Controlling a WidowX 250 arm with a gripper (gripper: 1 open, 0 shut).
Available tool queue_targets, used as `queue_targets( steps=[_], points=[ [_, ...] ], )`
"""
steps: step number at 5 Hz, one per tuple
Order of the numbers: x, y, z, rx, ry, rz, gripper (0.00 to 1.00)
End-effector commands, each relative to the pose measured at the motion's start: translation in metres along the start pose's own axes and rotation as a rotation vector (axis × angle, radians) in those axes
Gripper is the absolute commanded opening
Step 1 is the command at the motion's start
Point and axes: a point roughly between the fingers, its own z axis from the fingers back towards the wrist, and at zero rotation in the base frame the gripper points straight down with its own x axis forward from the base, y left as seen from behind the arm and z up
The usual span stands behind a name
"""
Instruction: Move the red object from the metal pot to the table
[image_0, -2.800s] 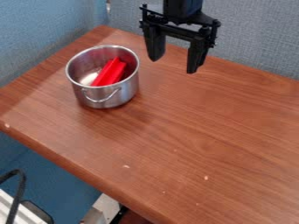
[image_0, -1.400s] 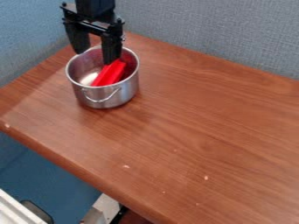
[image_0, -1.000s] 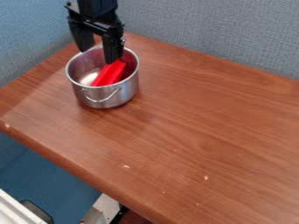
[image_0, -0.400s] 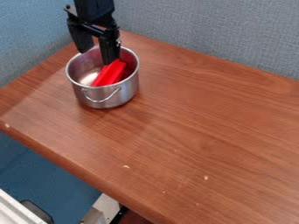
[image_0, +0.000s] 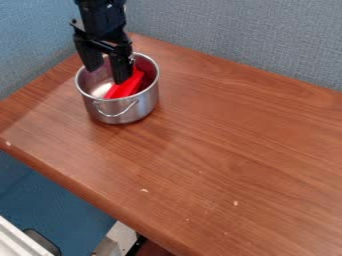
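Your gripper (image_0: 106, 65) points straight down with its jaws spread wide and nothing held between them. Its fingertips (image_0: 123, 72) reach into the mouth of the metal pot (image_0: 118, 90), which stands directly below it near the back left corner of the desk (image_0: 214, 150). The red object (image_0: 130, 84) lies tilted inside the pot, just under and slightly right of the gripper, one end leaning toward the far rim.

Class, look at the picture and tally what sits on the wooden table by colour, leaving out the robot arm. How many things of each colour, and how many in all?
Red: 1, the block
Silver: 1, the pot holding it
Total: 2
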Motion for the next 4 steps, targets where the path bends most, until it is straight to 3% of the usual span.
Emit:
queue_targets(
  steps=[1,3,4],
  points=[
    [0.009,-0.004,0.029,0.022,-0.055,-0.032,1.0],
    [0.005,0.012,0.039,0.027,-0.074,0.005,1.0],
    [0.002,0.013,0.035,0.023,-0.077,-0.01,1.0]
  ],
)
